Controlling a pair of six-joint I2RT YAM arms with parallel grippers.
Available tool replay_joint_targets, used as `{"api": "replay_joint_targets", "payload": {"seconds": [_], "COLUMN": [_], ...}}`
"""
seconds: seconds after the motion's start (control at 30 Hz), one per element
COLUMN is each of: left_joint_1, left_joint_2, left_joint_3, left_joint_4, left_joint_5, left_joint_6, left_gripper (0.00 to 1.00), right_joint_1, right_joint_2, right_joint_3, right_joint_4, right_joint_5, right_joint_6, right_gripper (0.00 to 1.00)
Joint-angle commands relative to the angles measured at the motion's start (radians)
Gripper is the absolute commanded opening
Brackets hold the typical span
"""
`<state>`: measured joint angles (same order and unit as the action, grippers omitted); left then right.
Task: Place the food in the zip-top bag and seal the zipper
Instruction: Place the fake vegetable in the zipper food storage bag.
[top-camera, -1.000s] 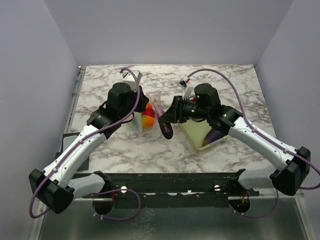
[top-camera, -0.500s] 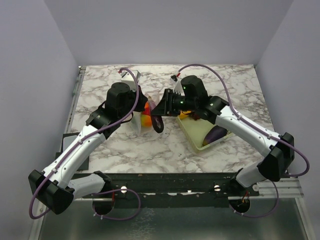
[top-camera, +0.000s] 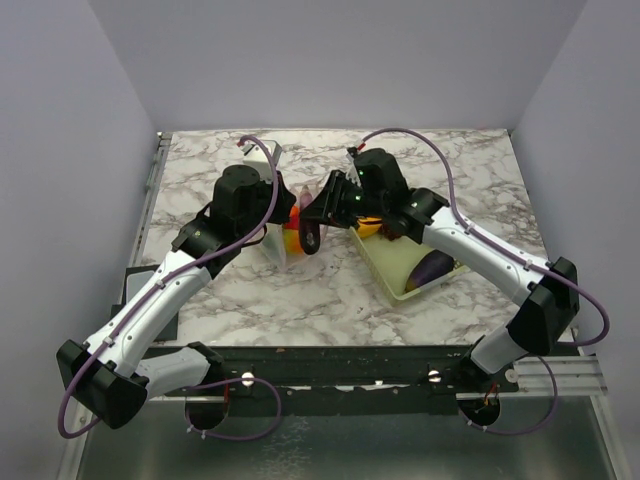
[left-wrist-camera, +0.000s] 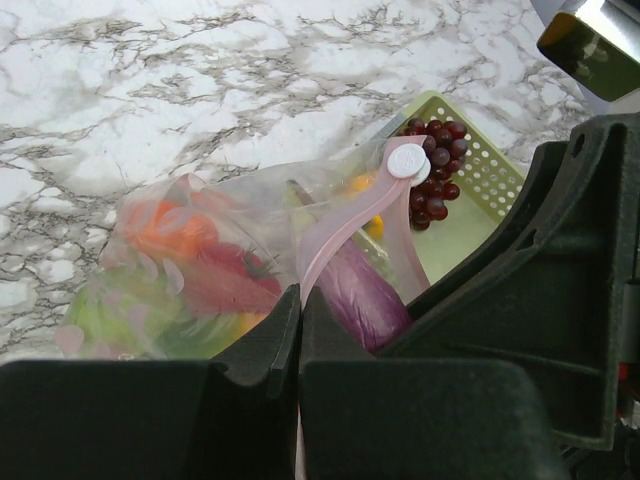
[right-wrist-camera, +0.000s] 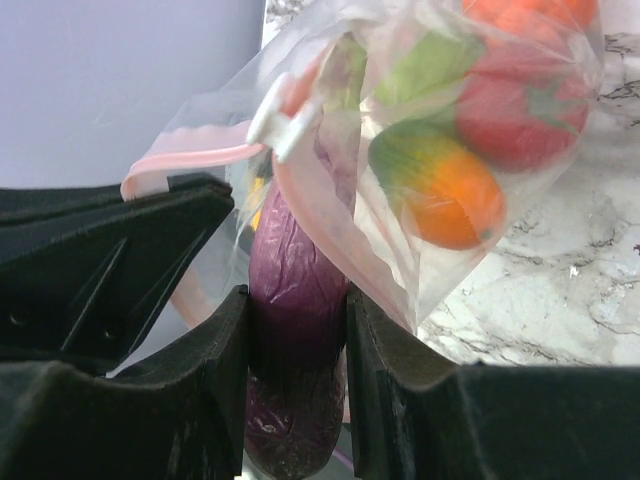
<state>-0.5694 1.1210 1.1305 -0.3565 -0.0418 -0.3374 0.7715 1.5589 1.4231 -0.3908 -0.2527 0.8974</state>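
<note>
The clear zip-top bag (left-wrist-camera: 190, 270) hangs open with orange, red, green and yellow toy food inside; it shows in the top view (top-camera: 290, 238) and the right wrist view (right-wrist-camera: 480, 130). My left gripper (left-wrist-camera: 299, 310) is shut on the bag's pinkish zipper (left-wrist-camera: 345, 225) edge and holds the mouth up. My right gripper (right-wrist-camera: 297, 330) is shut on a purple eggplant (right-wrist-camera: 295, 290), its tip at the bag's mouth (top-camera: 311, 235). Dark red grapes (left-wrist-camera: 435, 175) lie in the yellow-green basket (left-wrist-camera: 490, 180).
The basket (top-camera: 395, 262) sits right of the bag and holds another purple piece (top-camera: 432, 267). A white slider tab (left-wrist-camera: 407, 160) sits on the zipper strip. The two arms meet closely over the middle of the marble table (top-camera: 200, 170).
My right gripper has carried the eggplant left from beside the basket to the bag's mouth. The left gripper has kept holding the bag in place.
</note>
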Motion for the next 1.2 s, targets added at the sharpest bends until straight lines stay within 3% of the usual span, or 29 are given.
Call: {"api": "replay_joint_targets", "payload": {"seconds": [0.0, 0.57, 0.93, 1.17], "left_joint_1": [0.0, 0.001, 0.0, 0.0], "left_joint_2": [-0.02, -0.014, -0.015, -0.017], "left_joint_3": [-0.006, -0.009, -0.011, -0.012], "left_joint_4": [0.023, 0.03, 0.033, 0.034], "left_joint_5": [0.03, 0.04, 0.041, 0.04], "left_joint_6": [-0.002, -0.012, -0.015, -0.013], "left_gripper": [0.0, 0.0, 0.0, 0.0], "right_joint_1": [0.006, 0.04, 0.065, 0.066], "right_joint_2": [-0.013, 0.06, 0.1, 0.076], "right_joint_3": [-0.029, -0.023, 0.019, 0.003], "right_joint_4": [0.062, 0.106, 0.134, 0.157], "right_joint_5": [0.124, 0.416, 0.467, 0.451], "right_joint_6": [0.096, 0.194, 0.175, 0.146], "right_gripper": [0.2, 0.23, 0.6, 0.68]}}
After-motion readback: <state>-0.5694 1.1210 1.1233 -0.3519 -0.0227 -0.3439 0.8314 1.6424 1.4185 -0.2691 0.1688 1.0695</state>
